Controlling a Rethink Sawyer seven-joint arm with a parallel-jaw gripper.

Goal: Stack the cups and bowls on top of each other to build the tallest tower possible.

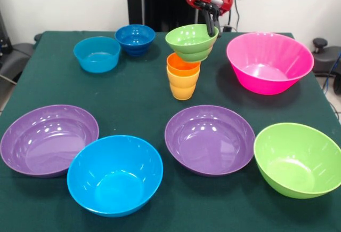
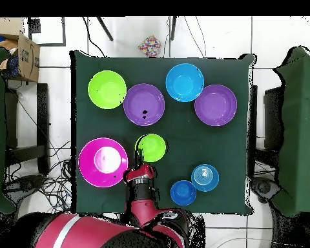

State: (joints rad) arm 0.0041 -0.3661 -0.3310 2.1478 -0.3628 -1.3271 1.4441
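Green and tilted, the small bowl [image 1: 192,41] hangs from your gripper [image 1: 211,26], whose fingers pinch its rim at the bowl's 3 o'clock in the front view. Its mouth tips toward the left, directly over the stacked orange cups [image 1: 183,76]. Pink bowl [image 1: 269,63] sits at the cups' 3 o'clock, dark blue bowl [image 1: 135,39] and light blue bowl [image 1: 97,54] near 10.

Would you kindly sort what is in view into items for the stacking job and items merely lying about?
For the job:
orange cup nested in yellow-orange cup
small green bowl, held by the end effector
light blue bowl
dark blue bowl
pink bowl
two purple bowls
large blue bowl
large green bowl

Lying about:
cardboard box
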